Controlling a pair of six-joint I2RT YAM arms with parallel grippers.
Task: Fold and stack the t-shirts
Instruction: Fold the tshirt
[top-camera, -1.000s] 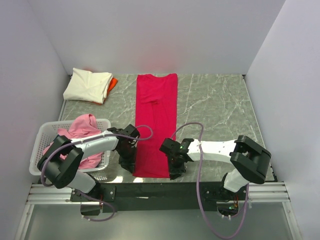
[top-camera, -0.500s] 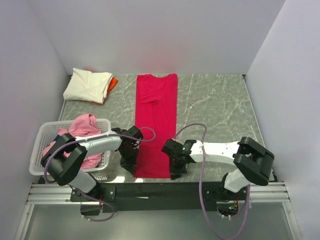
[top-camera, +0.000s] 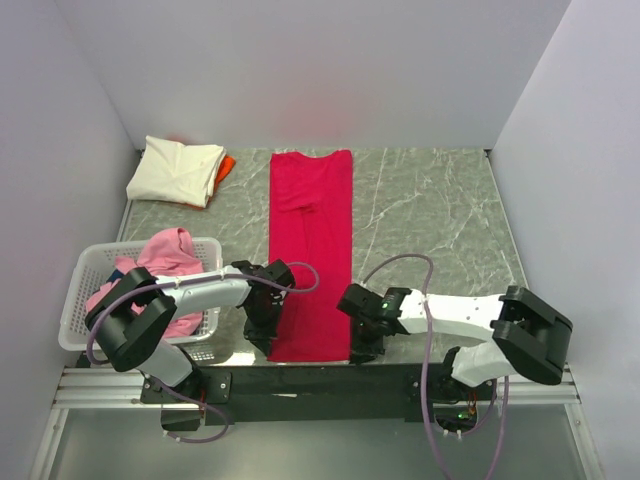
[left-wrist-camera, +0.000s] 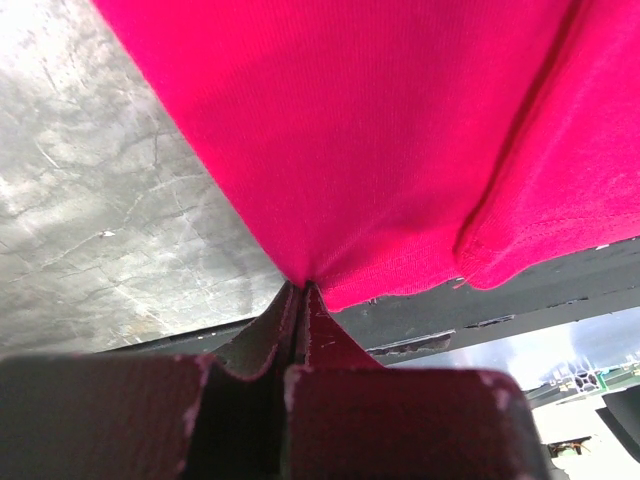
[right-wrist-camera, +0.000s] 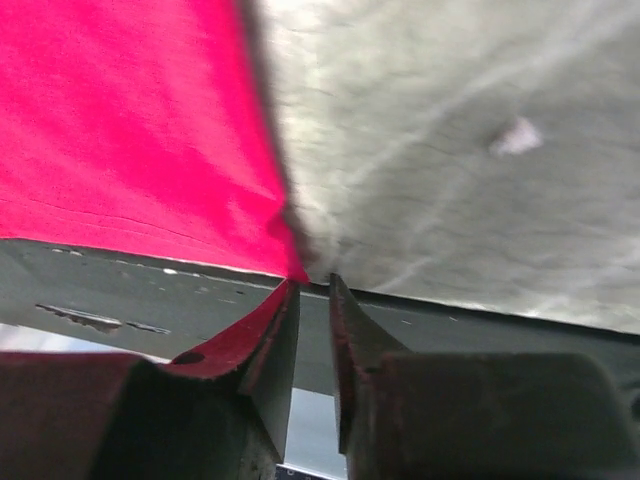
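Wrist views only: left jaws clamped shut on crimson t-shirt (left-wrist-camera: 380, 130) near-left hem corner. Right jaws narrowly parted, nothing gripped, near-right corner just at the tips. Overhead: shirt laid as long narrow strip down worktop (top-camera: 430, 210) middle; cream t-shirt (top-camera: 178, 170) folded far-left.

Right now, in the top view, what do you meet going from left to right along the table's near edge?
white basket → left gripper → crimson t-shirt → right gripper
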